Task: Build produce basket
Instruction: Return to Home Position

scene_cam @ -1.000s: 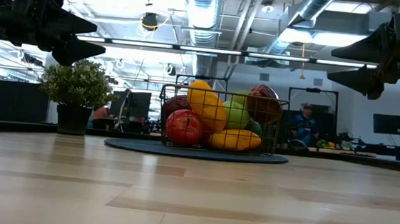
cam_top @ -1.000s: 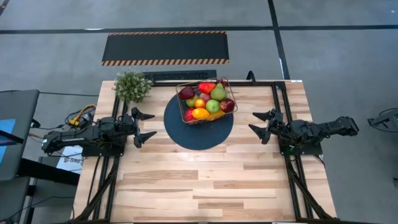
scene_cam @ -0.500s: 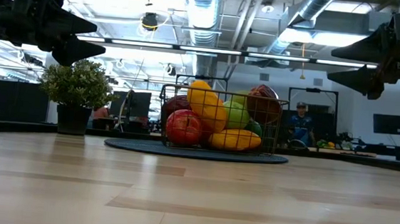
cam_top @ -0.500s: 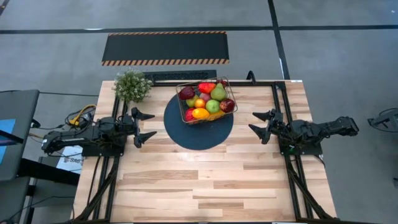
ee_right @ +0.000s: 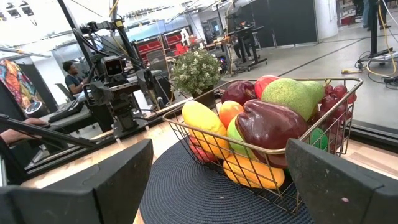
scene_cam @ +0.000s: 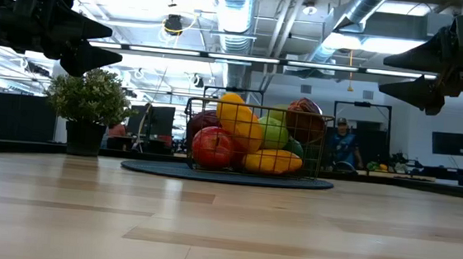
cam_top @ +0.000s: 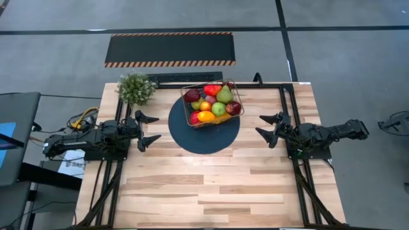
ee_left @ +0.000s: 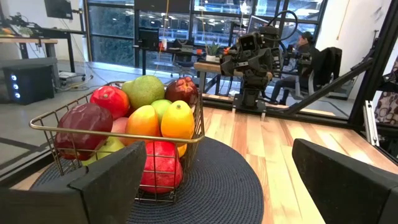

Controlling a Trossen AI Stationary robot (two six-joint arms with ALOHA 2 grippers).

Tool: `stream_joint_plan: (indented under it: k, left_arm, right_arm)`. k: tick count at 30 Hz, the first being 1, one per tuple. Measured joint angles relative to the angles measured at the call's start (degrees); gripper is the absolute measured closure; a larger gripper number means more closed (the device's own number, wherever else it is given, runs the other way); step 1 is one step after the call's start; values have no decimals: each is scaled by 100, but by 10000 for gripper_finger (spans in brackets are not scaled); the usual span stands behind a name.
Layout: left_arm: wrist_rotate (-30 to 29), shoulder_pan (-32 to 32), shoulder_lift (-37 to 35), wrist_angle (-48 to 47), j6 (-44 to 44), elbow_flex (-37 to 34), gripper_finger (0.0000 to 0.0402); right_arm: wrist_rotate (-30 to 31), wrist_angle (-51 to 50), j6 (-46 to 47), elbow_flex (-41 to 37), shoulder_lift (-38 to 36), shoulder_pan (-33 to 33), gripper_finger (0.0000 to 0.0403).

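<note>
Left gripper [cam_top: 153, 128] and right gripper [cam_top: 261, 126] both stand wide open and empty. They flank the basket [cam_top: 208, 84], which sits between them and slightly farther back. It is filled with produce [cam_top: 212, 101] and rests on the round mat [cam_top: 204, 142]. Both arms are about equally near, and no further reach appears necessary.

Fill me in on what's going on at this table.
A two-armed robot is building a produce basket, and the loading looks finished. The produce is piled in the wire basket, which stands on a round dark mat at the far middle of the table. No fruit shows loose on the wood. The left gripper and right gripper hover on either side of the mat, both open and empty. A potted plant stands near the far left corner.
</note>
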Motion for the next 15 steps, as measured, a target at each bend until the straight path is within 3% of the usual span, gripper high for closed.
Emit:
stream_joint_plan:
  k: [15]
  left_arm:
    - [2,0,0,0,0,0,10]
  right_arm:
    - [1,-1,0,-1,0,1,17]
